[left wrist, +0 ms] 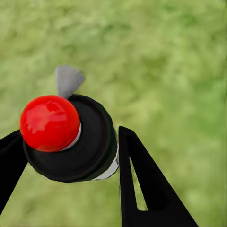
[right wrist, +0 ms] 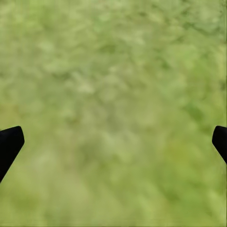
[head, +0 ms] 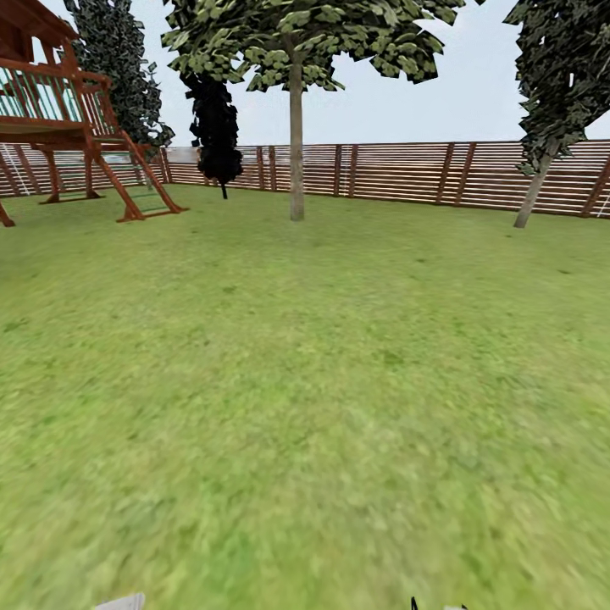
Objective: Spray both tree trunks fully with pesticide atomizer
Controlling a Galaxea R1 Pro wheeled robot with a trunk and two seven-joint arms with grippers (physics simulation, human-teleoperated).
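1. We stand on the lawn [head: 305,407] of the garden, facing a slat fence [head: 398,174]; a wooden play frame [head: 68,127] stands at far left.
2. One tree [head: 296,51] rises straight ahead, its bare trunk [head: 296,152] upright just before the fence. A second, leaning trunk [head: 535,191] stands far right. Both are well apart from us.
3. The left gripper [left wrist: 71,156] has its jaws closed on the atomizer [left wrist: 80,142]. The black body sits between the fingers [left wrist: 142,179], the red cap [left wrist: 49,123] facing the wrist camera, grass beneath it.
4. The right gripper [right wrist: 113,142] hangs over bare grass with its jaws spread wide and nothing between them.
5. We judge the step in hand to be the approach to the first trunk; no spray shows on either trunk.
6. To do it well, we drive straight toward the centre trunk, keep the atomizer firmly clamped and steady, and stop near enough for the spray to reach.
7. We then aim the nozzle at the bark and sweep the trunk from base to canopy.
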